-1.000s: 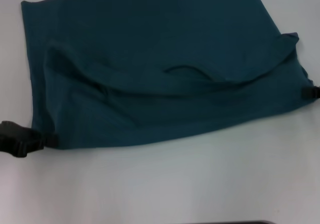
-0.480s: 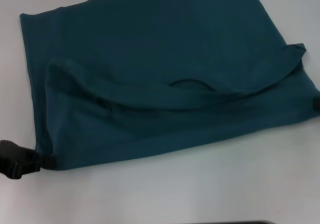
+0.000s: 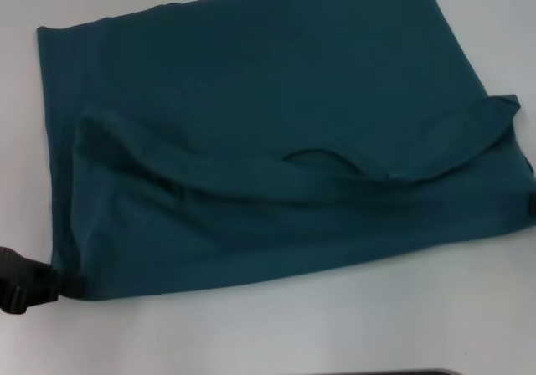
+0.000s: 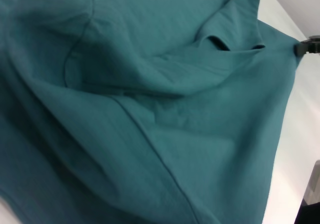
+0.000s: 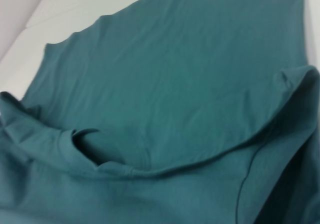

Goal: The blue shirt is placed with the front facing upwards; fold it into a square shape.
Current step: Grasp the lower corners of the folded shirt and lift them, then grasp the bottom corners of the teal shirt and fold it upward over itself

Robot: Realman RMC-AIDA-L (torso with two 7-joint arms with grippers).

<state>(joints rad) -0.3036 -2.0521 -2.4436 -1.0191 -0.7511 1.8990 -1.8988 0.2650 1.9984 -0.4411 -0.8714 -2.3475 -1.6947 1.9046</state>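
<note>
Blue shirt [image 3: 251,124] flat on white desk [image 3: 335,325], near half doubled over, still lumpy. Left tool [image 3: 33,281] pinching near-left corner; right tool [image 3: 532,203] at right edge, grip unclear. More folds left.

light: even, bright | shadows: soft (under cloth folds) | focus: slightly blurred | glare: mild on table [image 3: 335,325]

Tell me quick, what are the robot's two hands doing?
Left gripper: shut on the blue shirt, at its near left corner.
Right gripper: shut on the shirt's near right corner.
</note>
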